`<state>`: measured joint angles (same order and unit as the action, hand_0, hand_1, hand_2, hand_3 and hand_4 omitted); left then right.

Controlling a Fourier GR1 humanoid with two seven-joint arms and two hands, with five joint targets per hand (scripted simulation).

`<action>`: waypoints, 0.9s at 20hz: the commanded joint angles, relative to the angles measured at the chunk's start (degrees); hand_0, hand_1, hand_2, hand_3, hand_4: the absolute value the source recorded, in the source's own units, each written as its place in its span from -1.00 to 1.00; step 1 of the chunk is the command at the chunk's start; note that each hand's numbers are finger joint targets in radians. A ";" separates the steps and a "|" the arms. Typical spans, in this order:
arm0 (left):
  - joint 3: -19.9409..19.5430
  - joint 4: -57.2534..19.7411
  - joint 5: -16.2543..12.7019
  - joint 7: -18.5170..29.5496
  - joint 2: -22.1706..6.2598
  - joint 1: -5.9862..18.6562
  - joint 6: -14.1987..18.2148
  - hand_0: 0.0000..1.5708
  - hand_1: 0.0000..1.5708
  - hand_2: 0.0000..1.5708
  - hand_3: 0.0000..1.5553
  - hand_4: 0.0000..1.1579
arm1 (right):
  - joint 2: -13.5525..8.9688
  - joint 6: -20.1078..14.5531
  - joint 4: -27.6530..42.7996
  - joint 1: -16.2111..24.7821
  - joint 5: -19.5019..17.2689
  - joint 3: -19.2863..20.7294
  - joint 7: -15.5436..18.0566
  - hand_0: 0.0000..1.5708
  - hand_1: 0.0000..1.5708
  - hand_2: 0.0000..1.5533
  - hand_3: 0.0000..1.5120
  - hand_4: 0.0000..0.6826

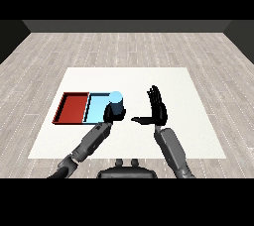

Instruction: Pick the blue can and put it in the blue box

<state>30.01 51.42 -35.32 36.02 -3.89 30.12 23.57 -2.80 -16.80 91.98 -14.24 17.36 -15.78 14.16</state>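
The blue can (115,103) stands upright at the right edge of the light blue tray (95,107), with its light blue top showing. My left hand (108,114) is curled round the can's lower part, and the hand hides that part of the can. Whether the can rests on the tray or hangs just above its edge, I cannot tell. My right hand (157,107) is open to the right of the can, its fingers straight and pointing up and its thumb stretched toward the can, apart from it.
The red tray (71,107) lies against the left side of the light blue tray. Both sit on the left half of the white table (188,121). A wooden floor surrounds the table.
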 commanded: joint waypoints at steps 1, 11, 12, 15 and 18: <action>-0.74 2.06 2.59 -3.81 -3.07 1.82 3.25 1.00 1.00 1.00 0.97 0.99 | -3.14 3.68 4.65 6.68 5.47 6.11 2.21 -1.00 -1.00 -1.00 -1.00 -1.00; -4.28 -7.10 8.42 -13.93 -14.23 5.81 6.91 1.00 1.00 1.00 0.94 0.97 | -2.15 5.74 4.50 9.82 7.95 8.95 3.51 -1.00 -1.00 -1.00 -1.00 -1.00; -4.28 -7.20 8.73 -16.06 -15.60 5.67 6.64 1.00 1.00 1.00 0.93 0.93 | -1.89 5.59 3.40 9.55 7.74 8.67 2.99 -1.00 -1.00 -1.00 -1.00 -1.00; -3.18 -17.04 11.43 -20.78 -14.80 11.12 6.22 1.00 1.00 0.99 0.90 0.77 | -1.53 4.50 2.06 7.08 6.97 9.15 2.63 -1.00 -1.00 -1.00 -1.00 -1.00; -0.88 -23.59 13.84 -27.11 -13.82 13.41 6.87 1.00 1.00 0.94 0.80 0.73 | -2.56 6.95 -0.15 7.52 8.79 11.20 3.48 -1.00 -1.00 -1.00 -1.00 -1.00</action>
<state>27.79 34.75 -24.05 15.24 -17.43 40.31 30.06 -4.63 -11.63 93.67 -6.68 25.06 -6.12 17.11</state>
